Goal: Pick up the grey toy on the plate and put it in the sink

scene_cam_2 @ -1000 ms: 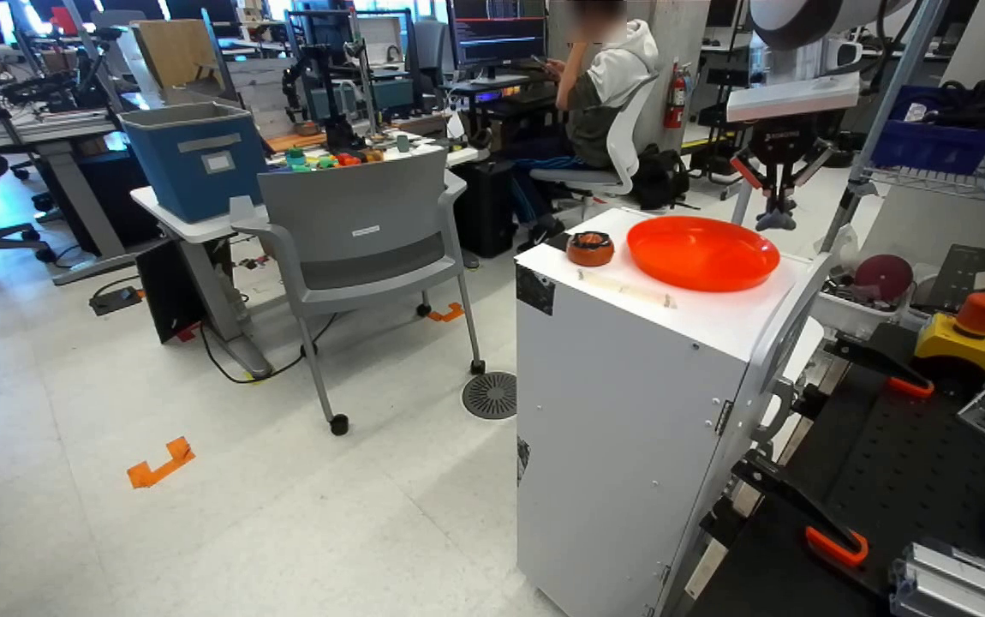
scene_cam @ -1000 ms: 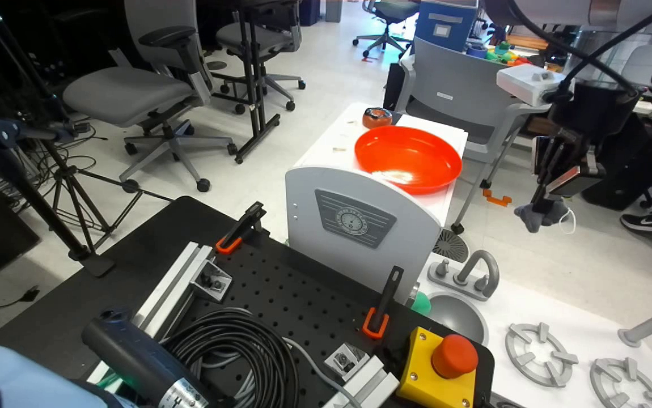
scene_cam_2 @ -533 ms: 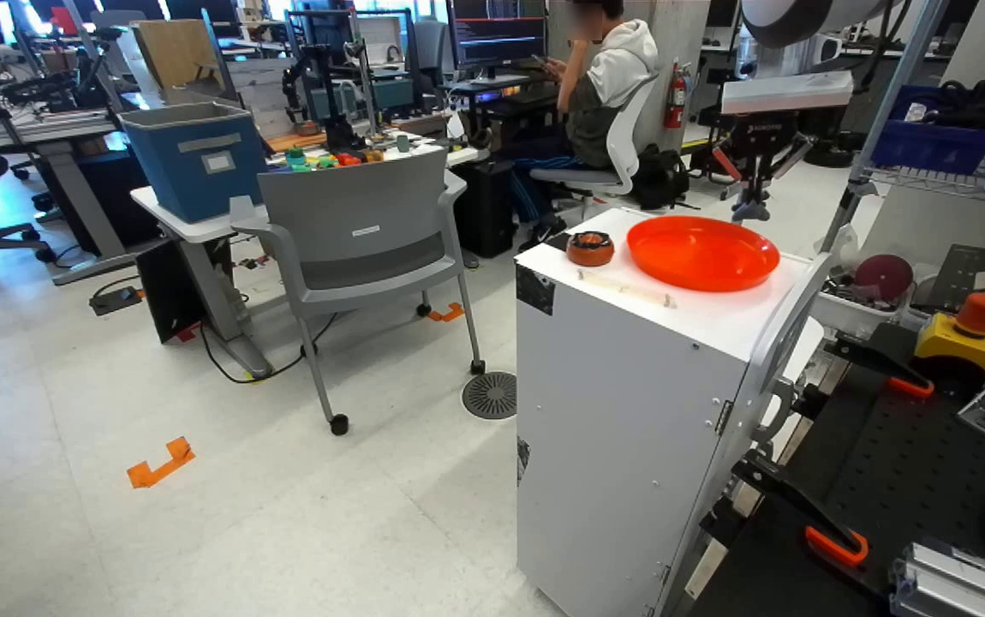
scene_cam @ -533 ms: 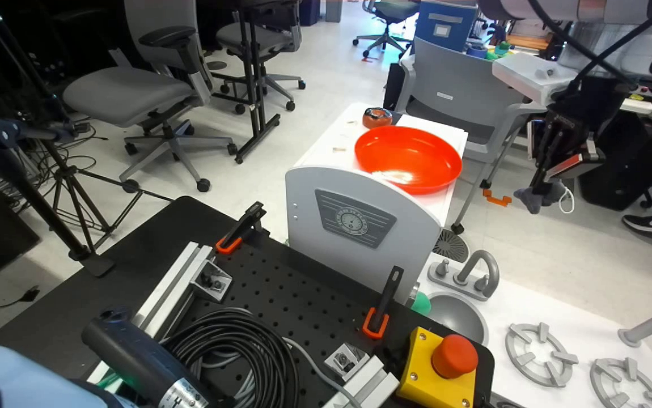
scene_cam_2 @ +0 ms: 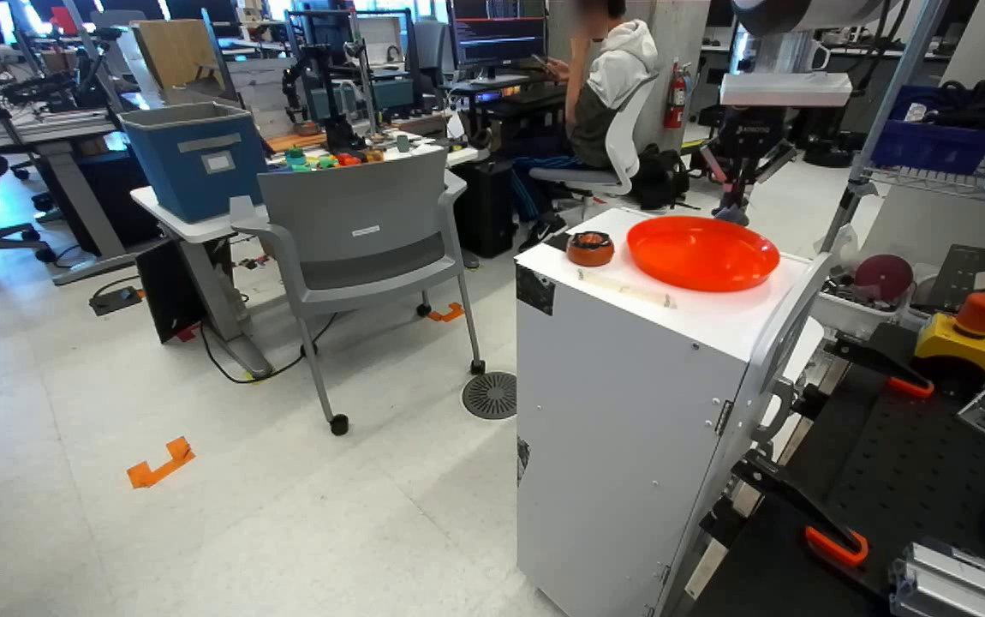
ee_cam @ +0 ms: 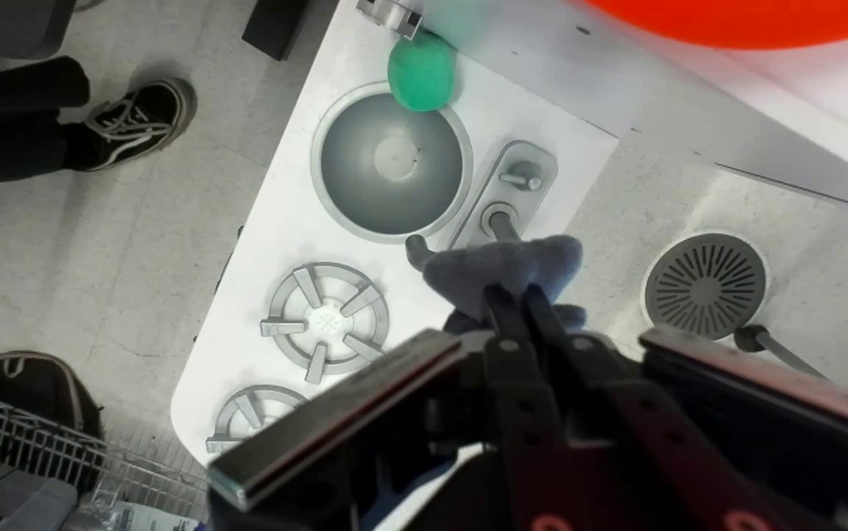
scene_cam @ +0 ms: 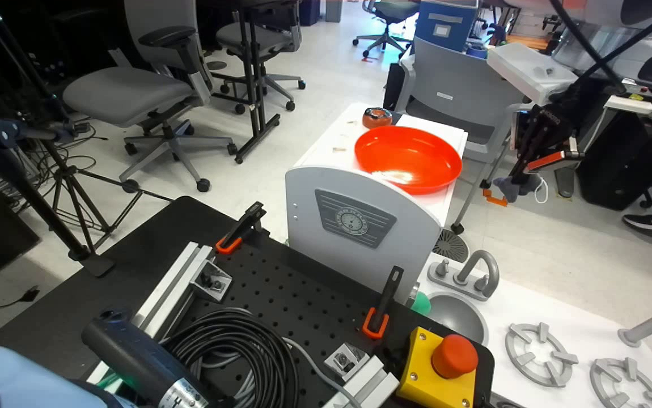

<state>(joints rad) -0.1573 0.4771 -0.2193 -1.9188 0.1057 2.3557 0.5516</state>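
Carrying seems the step: clamped on the grey toy (ee_cam: 502, 265), the gripper (ee_cam: 516, 293) must next centre above the wrist view's upper-middle sink (ee_cam: 386, 193).

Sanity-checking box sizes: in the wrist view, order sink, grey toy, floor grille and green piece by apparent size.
1. Sink
2. Grey toy and floor grille: too close to rank; the toy is nearer the camera and partly hidden
3. Green piece

The gripper (scene_cam_2: 732, 202) holds the grey toy (scene_cam_2: 731, 215) beyond the orange plate (scene_cam_2: 703, 255), which rests on a white cabinet (scene_cam_2: 621, 411)
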